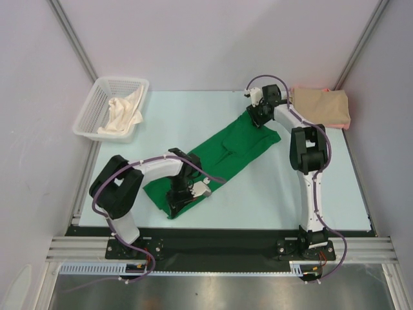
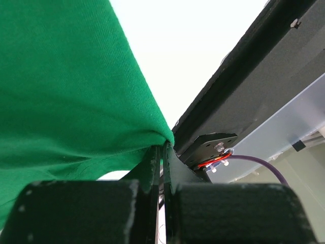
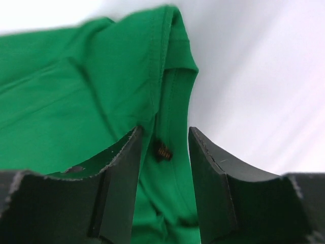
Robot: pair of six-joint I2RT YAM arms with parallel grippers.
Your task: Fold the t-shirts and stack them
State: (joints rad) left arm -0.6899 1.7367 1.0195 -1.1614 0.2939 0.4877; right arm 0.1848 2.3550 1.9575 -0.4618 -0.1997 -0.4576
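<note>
The bright green t-shirt (image 1: 226, 155) lies in a long diagonal strip across the table, from near left to far right. My left gripper (image 1: 185, 196) is at its near-left end and is shut on a pinched edge of the fabric, which shows in the left wrist view (image 2: 76, 91) running into the closed jaws (image 2: 163, 150). My right gripper (image 1: 259, 117) is at the shirt's far-right end. In the right wrist view it is open (image 3: 165, 133), its jaws standing either side of a green hem (image 3: 172, 91) with a small dark label. The tan t-shirt (image 1: 321, 106) lies folded at the back right, with a pink edge showing.
A white mesh basket (image 1: 92, 103) stands at the back left with a cream cloth (image 1: 122, 113) in it. Grey walls enclose the table on three sides. A black strip and metal rail (image 1: 219, 248) run along the near edge.
</note>
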